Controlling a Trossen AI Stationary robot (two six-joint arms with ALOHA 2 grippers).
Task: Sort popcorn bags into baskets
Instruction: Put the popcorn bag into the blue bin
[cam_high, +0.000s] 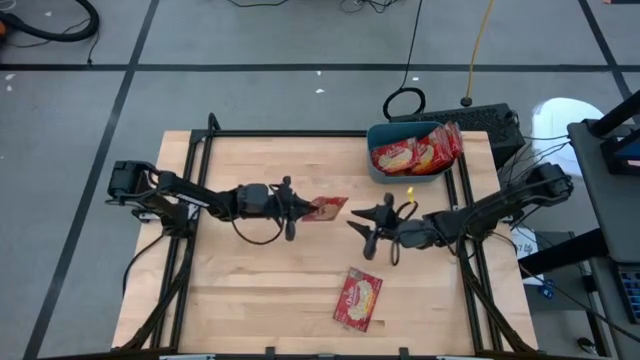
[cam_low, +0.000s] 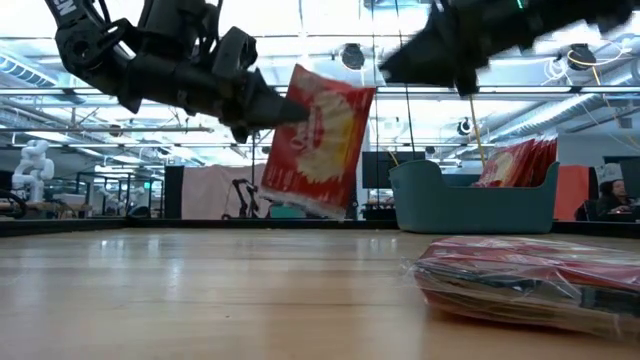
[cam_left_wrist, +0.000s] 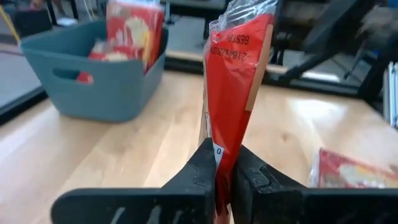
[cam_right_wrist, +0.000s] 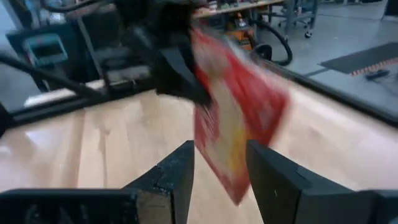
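1. Right now I see a red popcorn bag (cam_high: 328, 208) held off the table near its middle, pinched at one edge by the left gripper (cam_high: 303, 208), whose fingers are clamped tight on it.
2. Facing it from just beside, the right gripper (cam_high: 362, 226) has its fingers spread apart and holds nothing.
3. At the table's far right corner the teal basket (cam_high: 385, 172) holds several popcorn bags (cam_high: 412, 153), some leaning upright against its wall.
4. Another popcorn bag (cam_high: 358, 298) lies flat on the wood near the front edge.
5. My low view shows the held bag hanging tilted, well clear of the table (cam_low: 200, 290), which the overhead cannot tell me.
6. My left wrist view shows printed code on the bag's edge; the right wrist view shows its red and yellow face between the spread fingers.
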